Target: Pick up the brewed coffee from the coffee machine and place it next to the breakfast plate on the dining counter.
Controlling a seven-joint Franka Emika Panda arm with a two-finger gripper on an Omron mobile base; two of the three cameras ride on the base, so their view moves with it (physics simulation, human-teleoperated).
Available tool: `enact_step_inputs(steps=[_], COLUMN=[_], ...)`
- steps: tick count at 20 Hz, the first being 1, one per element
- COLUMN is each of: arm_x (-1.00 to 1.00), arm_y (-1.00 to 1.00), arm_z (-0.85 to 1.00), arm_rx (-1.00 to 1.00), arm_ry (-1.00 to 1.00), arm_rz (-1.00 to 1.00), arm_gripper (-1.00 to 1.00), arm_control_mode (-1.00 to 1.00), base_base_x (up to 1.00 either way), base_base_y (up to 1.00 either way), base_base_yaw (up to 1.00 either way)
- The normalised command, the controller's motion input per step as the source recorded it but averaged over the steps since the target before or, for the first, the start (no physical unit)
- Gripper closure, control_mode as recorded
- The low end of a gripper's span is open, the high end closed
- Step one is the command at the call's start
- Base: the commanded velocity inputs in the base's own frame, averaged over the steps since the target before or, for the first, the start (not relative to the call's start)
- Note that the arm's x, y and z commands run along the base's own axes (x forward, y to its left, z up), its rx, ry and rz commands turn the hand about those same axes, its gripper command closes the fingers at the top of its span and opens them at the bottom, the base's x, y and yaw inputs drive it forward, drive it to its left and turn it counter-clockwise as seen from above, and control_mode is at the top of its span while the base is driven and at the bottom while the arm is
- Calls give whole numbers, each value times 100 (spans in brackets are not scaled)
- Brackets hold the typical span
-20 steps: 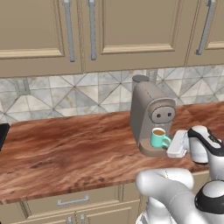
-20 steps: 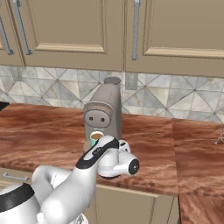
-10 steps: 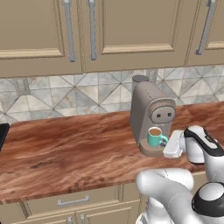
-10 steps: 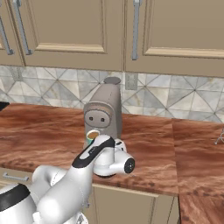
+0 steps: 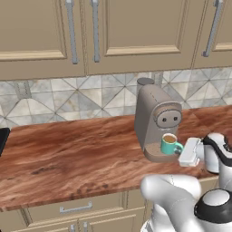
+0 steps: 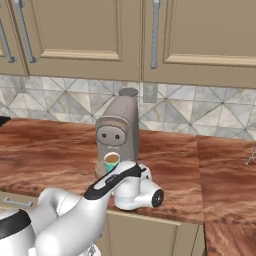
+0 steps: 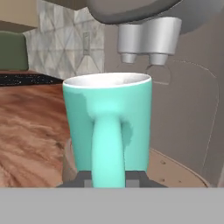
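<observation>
Your gripper (image 7: 108,177) is closed on the handle (image 7: 108,151) of the brewed coffee (image 5: 170,144), with one dark fingertip showing at each side of the handle's foot in the hand view. The mug is held upright over the front of the round drip base (image 7: 175,173) of the coffee machine (image 5: 155,118), already drawn out from beneath the twin spouts (image 7: 144,41).

Expect the mug to be stiff, glazed and fairly light, but it is full of brown liquid close to the rim, so any tilt could spill it. The handle is a narrow, smooth loop; held there alone, the mug may swing or rotate between the pads, so keep it level and move gently. You have little room between the rim and the spouts behind it, so I would judge that drawing it further out sideways toward you is safer than lifting straight up.

The machine stands toward the back of the counter (image 5: 68,154), a reddish wood-grain top with bare surface stretching to its left. Behind it runs a patterned tile backsplash (image 5: 68,97), with beige wall cabinets (image 5: 127,31) above and drawers (image 5: 74,208) under the front edge.
</observation>
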Motion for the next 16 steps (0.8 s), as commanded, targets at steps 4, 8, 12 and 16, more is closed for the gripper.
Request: enact_step_inputs(steps=[4,8,12,16], arm_x=[-49,-54,-70,-80], arm_y=[-29,-7,0,8], arm_z=[49,91,100,89], arm_rx=[0,0,0,-2], arm_ry=[5,15,17,12], arm_rz=[0,0,0,0], arm_gripper=[100,100,100,100], arm_control_mode=[-100,-100,-100,-100], base_base_x=[0,0,0,0], base_base_y=[0,0,0,0], base_base_yaw=[0,0,0,0])
